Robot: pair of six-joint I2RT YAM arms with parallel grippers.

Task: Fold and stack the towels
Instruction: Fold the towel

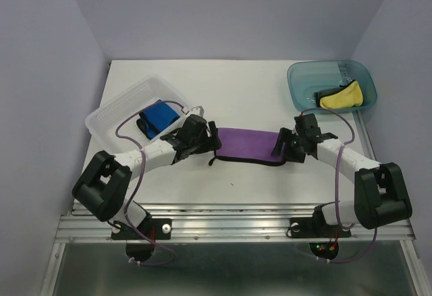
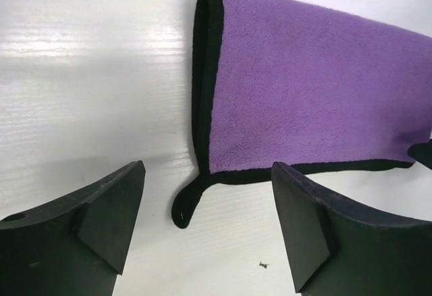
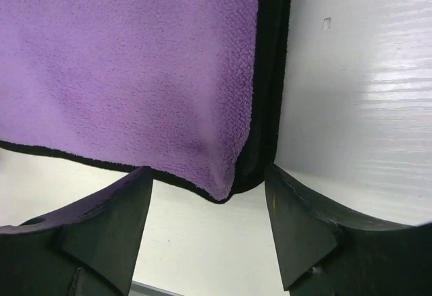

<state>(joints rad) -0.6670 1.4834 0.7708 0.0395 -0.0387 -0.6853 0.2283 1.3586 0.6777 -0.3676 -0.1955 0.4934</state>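
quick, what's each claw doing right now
Left claw: open, holding nothing, purple towel corner just ahead.
Right claw: open, holding nothing, at the towel's other end.

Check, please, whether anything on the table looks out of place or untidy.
Only small things. The purple towel lies folded flat, but a black loop sticks out at one corner. The yellow towel sits crumpled in the teal tub, not folded.
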